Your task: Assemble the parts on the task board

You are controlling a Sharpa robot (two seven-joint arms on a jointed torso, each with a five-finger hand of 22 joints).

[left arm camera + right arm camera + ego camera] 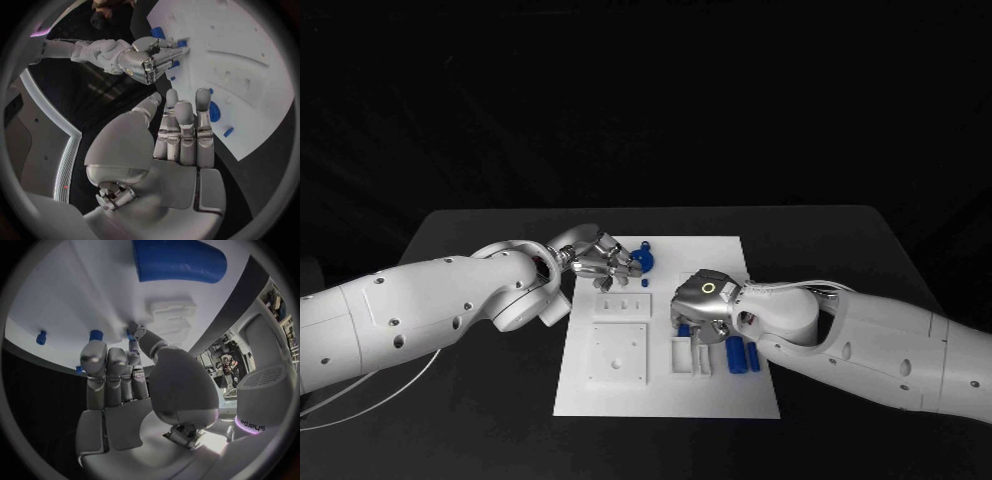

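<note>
Hands over white board (733,395) on black desk (473,240), blue parts at both.

Left hand (596,262) sat at the board's far left corner, fingers straight and together in its wrist view, holding nothing that I could see; a round blue part (643,260) lay just beyond its fingertips, toward the board's middle. Right hand (707,305) was palm-down at the right edge, fingers curled onto the board; whether it gripped anything I could not tell. Blue pegs (743,354) lay just beside it on the near side, long axes running near to far. Right hand was nearer those. Board looked matt, rigid, with raised square plates and slots; parts smooth plastic, pegs cylindrical.
</note>
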